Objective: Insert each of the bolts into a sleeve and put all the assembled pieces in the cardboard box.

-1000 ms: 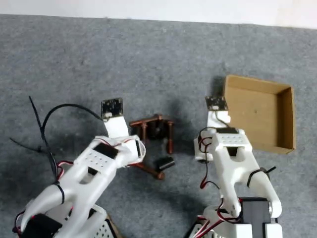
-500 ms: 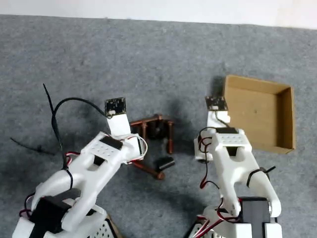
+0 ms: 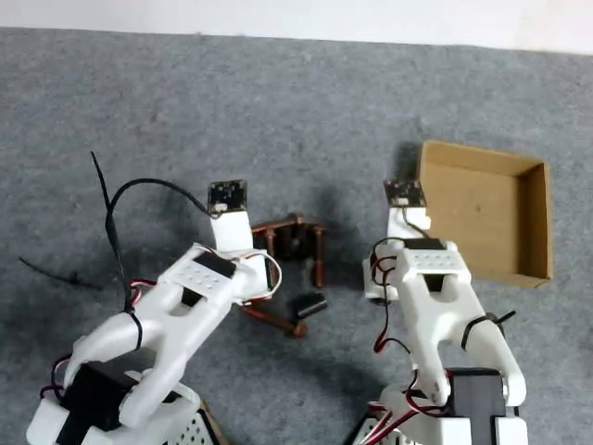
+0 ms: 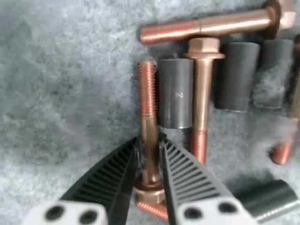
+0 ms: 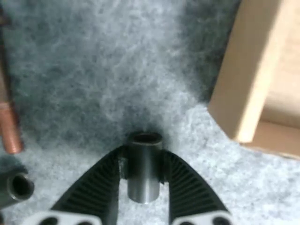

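In the left wrist view my left gripper (image 4: 149,140) is shut on a copper bolt (image 4: 147,101), its fingers clamping the shank near the head. Beside that bolt lie dark sleeves (image 4: 176,93) and more copper bolts (image 4: 202,93) in a loose pile on the grey mat. My right gripper (image 5: 143,151) is shut on a dark sleeve (image 5: 143,173), open end pointing away, close to the cardboard box (image 5: 253,79). From above, the pile (image 3: 292,236) lies between the two arms, and the cardboard box (image 3: 482,222) sits open at the right with nothing visible inside.
One sleeve (image 3: 309,304) and one bolt (image 3: 273,320) lie apart from the pile, nearer the arm bases. Black cables (image 3: 111,222) loop out to the left of the left arm (image 3: 199,287). Bare grey mat stretches behind the pile.
The left arm has lowered a little and closed its gripper on a bolt. The right arm has stayed still with its sleeve.
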You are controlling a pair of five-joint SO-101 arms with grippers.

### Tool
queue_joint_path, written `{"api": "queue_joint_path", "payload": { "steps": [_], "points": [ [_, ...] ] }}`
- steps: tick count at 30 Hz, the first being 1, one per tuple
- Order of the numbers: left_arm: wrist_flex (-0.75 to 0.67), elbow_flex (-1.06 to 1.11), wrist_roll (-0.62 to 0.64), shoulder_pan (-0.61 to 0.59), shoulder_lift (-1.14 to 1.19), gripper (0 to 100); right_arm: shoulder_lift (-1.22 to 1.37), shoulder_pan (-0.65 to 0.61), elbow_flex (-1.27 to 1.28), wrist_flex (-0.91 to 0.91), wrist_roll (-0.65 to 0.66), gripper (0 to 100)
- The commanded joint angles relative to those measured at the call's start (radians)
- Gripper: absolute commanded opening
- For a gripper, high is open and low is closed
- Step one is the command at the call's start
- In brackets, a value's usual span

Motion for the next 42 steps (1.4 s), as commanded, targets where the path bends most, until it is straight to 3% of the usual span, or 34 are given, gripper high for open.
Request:
{"api": "queue_joint_path", "payload": {
  "steps": [1,3,9,13,20,23,32,42],
  "points": [
    [-0.002,-0.03,-0.02,-0.031,0.004,1,0.005,-0.002,-0.028,-0.039,0.011,0.9],
    [0.038,-0.045,-0.021,-0.039,-0.031,1,0.005,-0.002,-0.028,-0.039,0.011,0.9],
    [0.336,-0.091,-0.071,-0.117,-0.354,1,0.005,-0.002,-0.028,-0.039,0.011,0.9],
    [0.313,0.015,-0.402,-0.2,-0.604,0,0.005,-0.002,-0.027,-0.047,0.011,0.9],
    [0.098,0.331,-0.916,-0.223,-0.941,1,0.005,-0.002,-0.005,-0.088,0.011,0.9],
    [0.124,0.338,-1.154,-0.225,-1.012,1,0.005,-0.002,-0.004,-0.088,0.011,0.9],
    [0.146,0.292,-1.204,-0.226,-0.977,1,0.005,-0.002,0.004,-0.11,0.011,0.9],
    [0.146,0.019,-1.567,-0.229,-0.444,1,0.005,-0.002,0.03,-0.153,0.011,0.9]
  ]
}}
